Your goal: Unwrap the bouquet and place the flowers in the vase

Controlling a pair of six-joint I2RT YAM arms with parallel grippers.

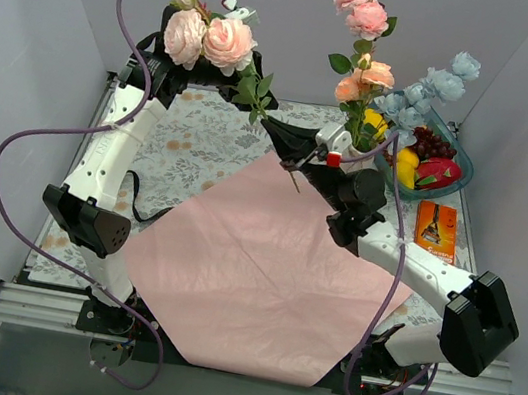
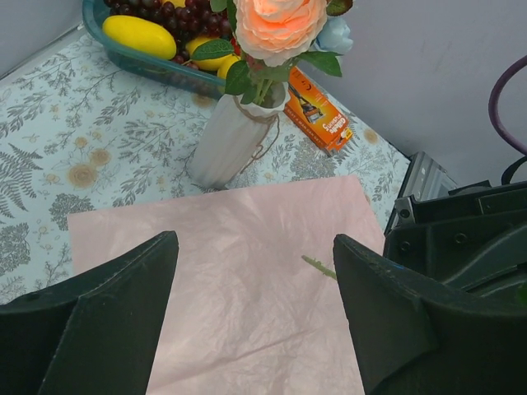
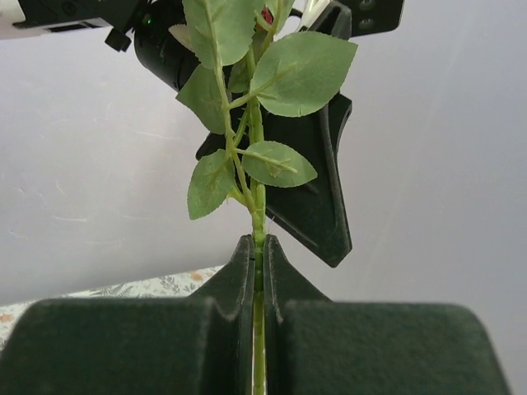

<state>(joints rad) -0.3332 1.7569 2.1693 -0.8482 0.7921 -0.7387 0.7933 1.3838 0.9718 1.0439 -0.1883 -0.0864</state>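
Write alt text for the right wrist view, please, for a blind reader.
The right gripper is shut on an upright green flower stem whose leaves fan out above. Behind stands a black robot part against a pale wall.

Lilac-pink wrapping paper lies spread flat mid-frame on the floral tabletop. Upper right, the white vase holds flowers. Two pink roses hang at upper left.

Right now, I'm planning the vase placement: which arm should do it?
Right: the right gripper is shut on the flower stem, near the vase; the left gripper is open, holding nothing.
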